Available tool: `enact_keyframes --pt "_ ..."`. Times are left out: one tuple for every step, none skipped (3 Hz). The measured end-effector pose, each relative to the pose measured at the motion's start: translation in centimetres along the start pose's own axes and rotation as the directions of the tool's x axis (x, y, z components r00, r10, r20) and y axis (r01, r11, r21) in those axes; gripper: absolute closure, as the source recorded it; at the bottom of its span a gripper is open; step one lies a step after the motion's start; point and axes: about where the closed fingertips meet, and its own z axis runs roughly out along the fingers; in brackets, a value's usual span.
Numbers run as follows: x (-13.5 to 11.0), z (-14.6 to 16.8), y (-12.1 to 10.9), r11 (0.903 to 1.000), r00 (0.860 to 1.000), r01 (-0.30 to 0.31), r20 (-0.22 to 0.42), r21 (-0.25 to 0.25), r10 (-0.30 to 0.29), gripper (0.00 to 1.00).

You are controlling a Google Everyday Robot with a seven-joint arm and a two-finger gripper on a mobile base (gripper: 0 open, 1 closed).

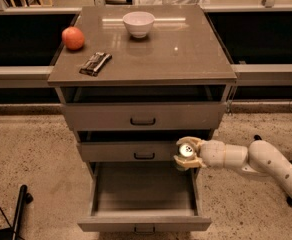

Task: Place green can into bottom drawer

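1. The cream 2-finger pincer (185,153) is clamped on the small green and white drink can with a silver pull-tab top (187,150). It holds this green can above the right rear corner of the wide, shallow grey-beige bottom drawer (141,190), which stands pulled out.
2. Step in hand: lowering. Shift the can toward the centre of the bottom drawer, clear of its right wall. Descend until the base seats, then release.
3. Appearance: the silver top faces upward. The fingers cover most of the body.
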Motion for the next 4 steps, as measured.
enact_keyframes --pt "-0.4 -0.1 0.1 0.9998 1.000 0.007 0.013 -0.017 -0.007 1.00" --pt "3.0 1.0 -0.3 0.9998 1.000 0.012 -0.005 -0.019 -0.012 1.00" --pt "11.5 2.9 0.4 0.9999 0.999 -0.001 0.034 -0.013 0.001 1.00" --pt "19.9 5.3 3.3 0.9965 0.996 -0.076 0.045 -0.034 0.078 1.00"
